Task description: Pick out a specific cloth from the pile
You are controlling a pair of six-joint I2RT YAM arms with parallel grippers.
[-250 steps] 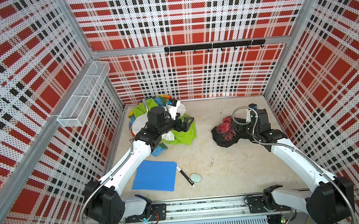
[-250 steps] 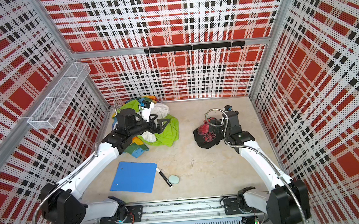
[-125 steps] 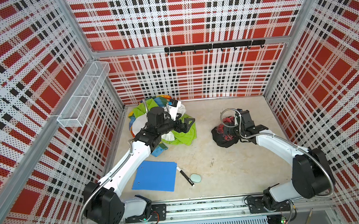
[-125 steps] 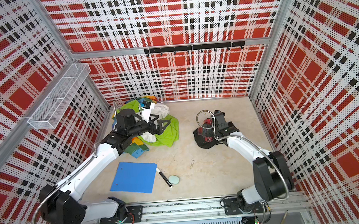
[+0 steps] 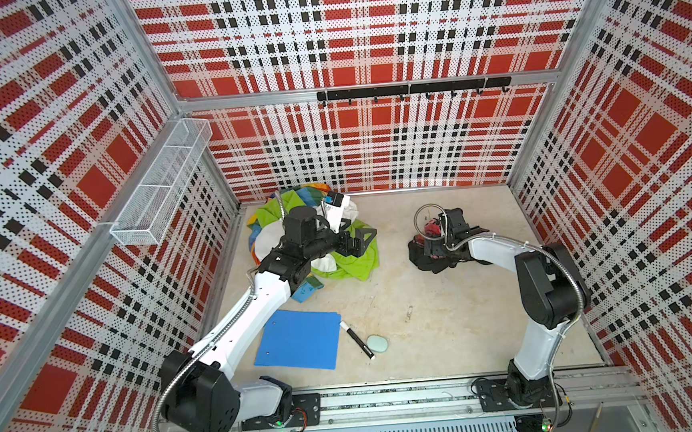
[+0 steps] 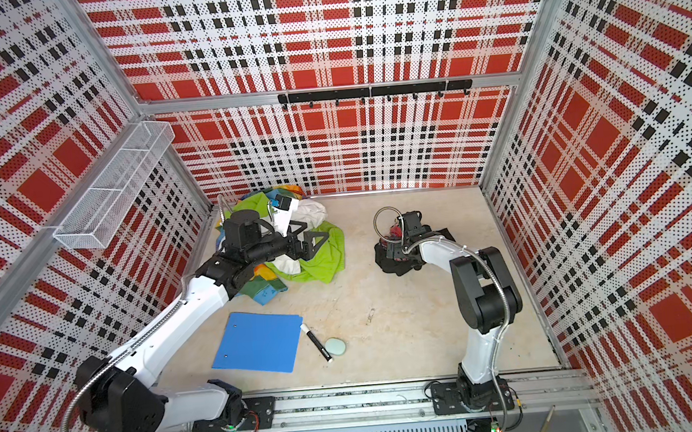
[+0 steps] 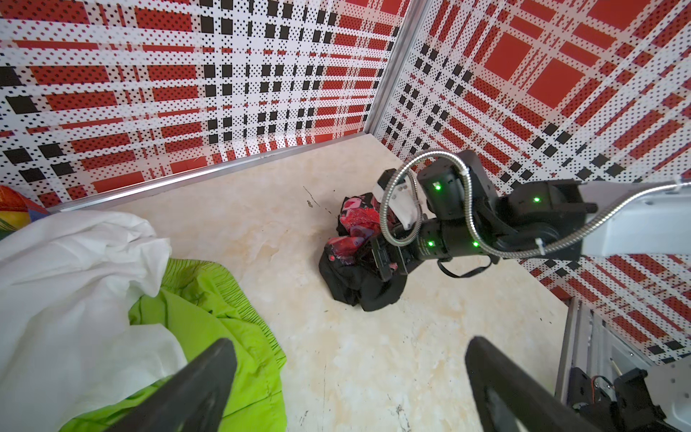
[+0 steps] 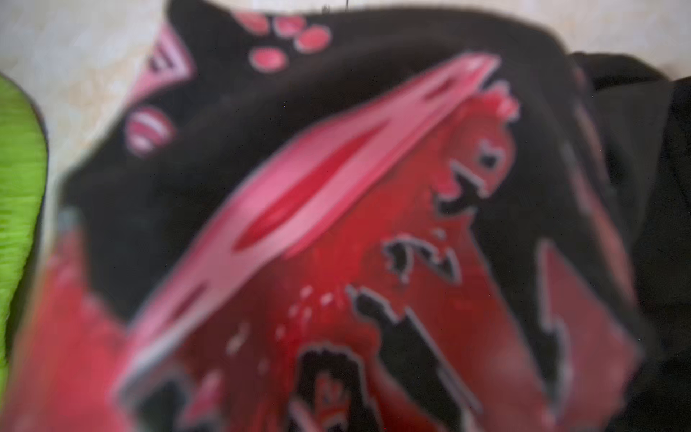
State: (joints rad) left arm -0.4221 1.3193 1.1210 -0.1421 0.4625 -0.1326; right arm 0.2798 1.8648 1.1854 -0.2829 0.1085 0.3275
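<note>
The cloth (image 5: 430,263) (image 6: 394,266), black with a red and pink print, lies crumpled on the right of the table, apart from the pile (image 5: 354,262) (image 6: 326,260) of white, lime green and multicoloured cloths at the back left. My right gripper (image 5: 433,247) (image 6: 395,247) (image 7: 385,262) is pressed down into the black cloth with its jaws spread and its tips sunk in the folds. The cloth's print (image 8: 336,224) fills the right wrist view, blurred, with no fingers showing. My left gripper (image 5: 358,241) (image 6: 315,242) (image 7: 347,374) hovers open over the lime green cloth (image 7: 209,318) at the pile's edge, holding nothing.
A blue folder (image 5: 298,339), a black marker (image 5: 357,343) and a pale green oval object (image 5: 377,343) lie near the front. A wire basket (image 5: 162,180) hangs on the left wall and a hook rail (image 5: 410,89) on the back wall.
My right gripper has moved left and down onto the black cloth while its arm folded back at the elbow. The left arm has not moved.
</note>
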